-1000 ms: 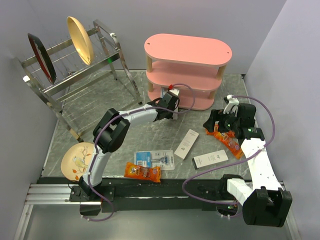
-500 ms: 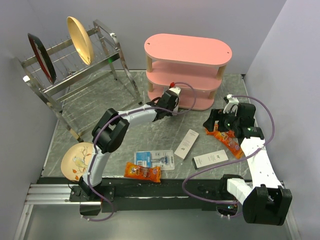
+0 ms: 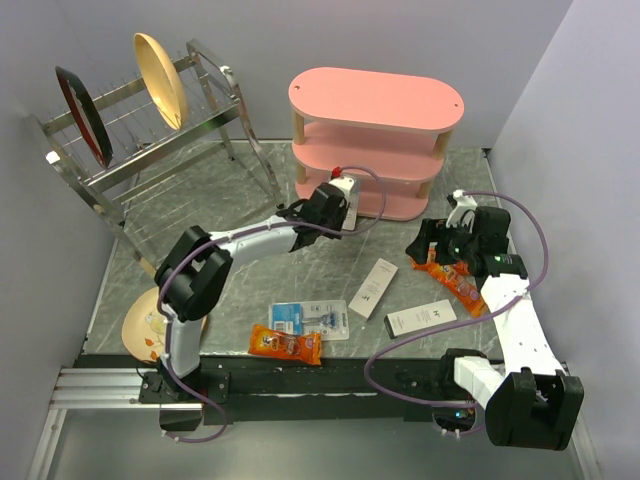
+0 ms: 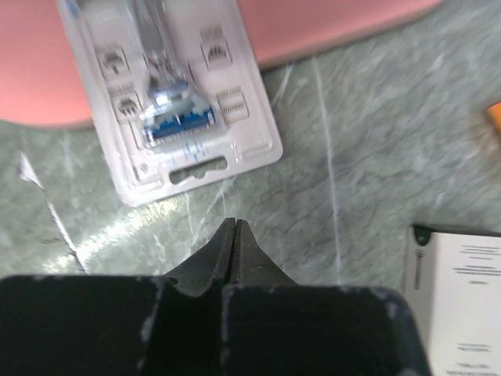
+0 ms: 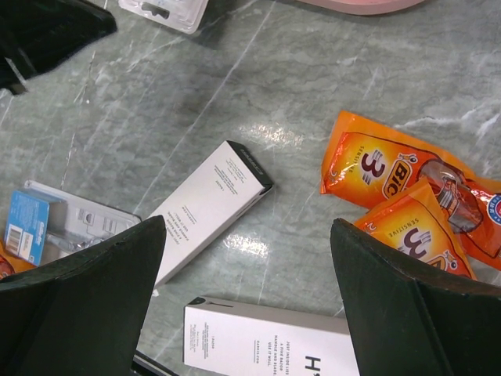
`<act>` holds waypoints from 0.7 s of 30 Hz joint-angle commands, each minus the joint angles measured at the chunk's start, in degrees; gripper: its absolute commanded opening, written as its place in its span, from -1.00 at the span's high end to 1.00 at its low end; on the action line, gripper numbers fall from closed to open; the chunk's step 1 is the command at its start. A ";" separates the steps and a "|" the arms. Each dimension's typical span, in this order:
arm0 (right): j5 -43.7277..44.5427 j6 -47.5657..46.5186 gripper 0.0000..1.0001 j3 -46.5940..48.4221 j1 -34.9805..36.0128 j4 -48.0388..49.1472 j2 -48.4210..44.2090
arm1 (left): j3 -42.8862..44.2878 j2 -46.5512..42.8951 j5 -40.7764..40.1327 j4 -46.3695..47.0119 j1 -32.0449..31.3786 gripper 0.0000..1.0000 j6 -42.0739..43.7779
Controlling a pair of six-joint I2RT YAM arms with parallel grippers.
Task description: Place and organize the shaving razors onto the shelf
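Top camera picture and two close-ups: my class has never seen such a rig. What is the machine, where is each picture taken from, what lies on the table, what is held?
Two robot arms are bolted at the table's near edge. The top view looks down; each close-up comes from a wrist camera. The left gripper is shut on nothing, just short of a razor pack lying partly on the pink shelf. The right gripper hangs open, empty, over white boxes and orange packets. Another razor pack lies on the table.
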 commanded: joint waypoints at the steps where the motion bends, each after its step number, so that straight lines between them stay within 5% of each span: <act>1: -0.19 -0.11 -0.85 0.11 -0.46 1.61 -0.43 | 2.45 3.46 1.26 -1.42 -0.53 0.98 -1.41; 21: 0.60 -0.46 -0.85 -0.24 -0.99 1.43 -0.96 | 16.34 15.76 -4.03 -2.48 2.01 0.98 -5.71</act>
